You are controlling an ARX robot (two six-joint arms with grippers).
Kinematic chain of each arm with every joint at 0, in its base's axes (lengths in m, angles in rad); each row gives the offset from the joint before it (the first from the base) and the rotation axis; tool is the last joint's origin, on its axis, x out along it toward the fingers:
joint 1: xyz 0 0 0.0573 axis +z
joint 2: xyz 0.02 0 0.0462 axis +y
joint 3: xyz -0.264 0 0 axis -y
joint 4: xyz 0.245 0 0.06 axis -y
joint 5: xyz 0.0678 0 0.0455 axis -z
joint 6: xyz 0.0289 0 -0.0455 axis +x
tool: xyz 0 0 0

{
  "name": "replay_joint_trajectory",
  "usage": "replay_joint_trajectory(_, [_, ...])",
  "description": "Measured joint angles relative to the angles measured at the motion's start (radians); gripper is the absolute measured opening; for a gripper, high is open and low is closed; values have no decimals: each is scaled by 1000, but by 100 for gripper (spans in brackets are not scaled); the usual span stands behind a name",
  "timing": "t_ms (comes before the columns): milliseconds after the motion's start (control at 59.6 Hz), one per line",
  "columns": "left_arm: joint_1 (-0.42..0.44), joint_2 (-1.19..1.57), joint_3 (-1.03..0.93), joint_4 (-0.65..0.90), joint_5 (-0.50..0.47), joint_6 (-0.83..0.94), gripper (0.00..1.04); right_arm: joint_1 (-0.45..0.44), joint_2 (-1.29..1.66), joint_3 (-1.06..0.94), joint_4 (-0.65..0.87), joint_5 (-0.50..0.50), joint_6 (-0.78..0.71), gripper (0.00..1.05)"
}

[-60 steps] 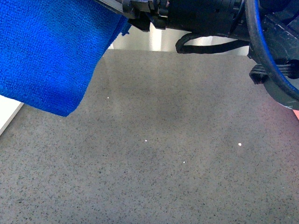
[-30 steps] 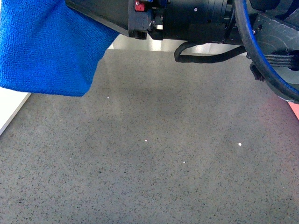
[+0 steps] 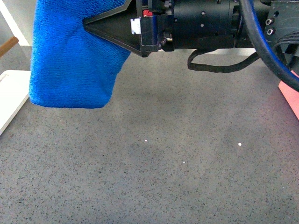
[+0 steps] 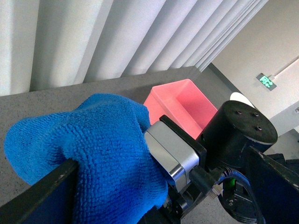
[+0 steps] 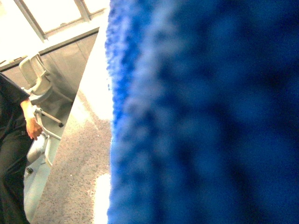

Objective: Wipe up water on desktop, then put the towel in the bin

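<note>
The right gripper (image 3: 88, 22) reaches across the front view from the robot's right side and points toward its left. Its jaws are clamped on the towel (image 3: 70, 65). The towel hangs from them in a loose bunch with its long side running downward, and its lower edge is clear of the desktop (image 3: 187, 177), above the corner near a white board (image 3: 11, 93). The right wrist view is filled with blurred blue pile, which fits a close grip.

The left gripper (image 4: 37, 196) shows only as a dark edge beneath the cloth in its own wrist view, and it is wide open.

The desktop shows no puddle, only a few pale specks, so wiping looks finished and the drop into the bin is what remains.

The pink bin (image 3: 290, 95) sits at the far right of the desktop, on the opposite side from the towel. From the left wrist view it lies beyond the towel with its mouth open upward (image 4: 180, 100). The arm holding the towel is the one on the bin's side, so the coming move is probably a swing back to the right, with the hanging end kept high enough to clear the bin's rim
</note>
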Motion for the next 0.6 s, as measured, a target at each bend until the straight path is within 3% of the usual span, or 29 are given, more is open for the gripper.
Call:
replay_joint_trajectory(34, [-10, -15, -44, 87, -197, 46, 85, -2, -3, -1, -9, 0, -9, 4])
replay_joint_trajectory(50, [-11, -18, -52, 100, -223, 61, 83, -4, -5, -1, -16, 0, -22, 4])
replay_joint_trajectory(101, [-14, -50, -126, 199, -423, 121, 76, -6, -8, -2, -30, 0, -42, 4])
replay_joint_trajectory(168, [-5, -93, -204, 267, -586, 159, 67, -9, -11, -6, -40, 2, -68, 4])
replay_joint_trajectory(235, [13, -135, -272, 304, -671, 186, 58, -12, -17, -8, -60, 3, -92, 4])
replay_joint_trajectory(604, [91, -303, -541, 381, -623, 221, 8, -11, -53, -14, -133, 2, -196, 4])
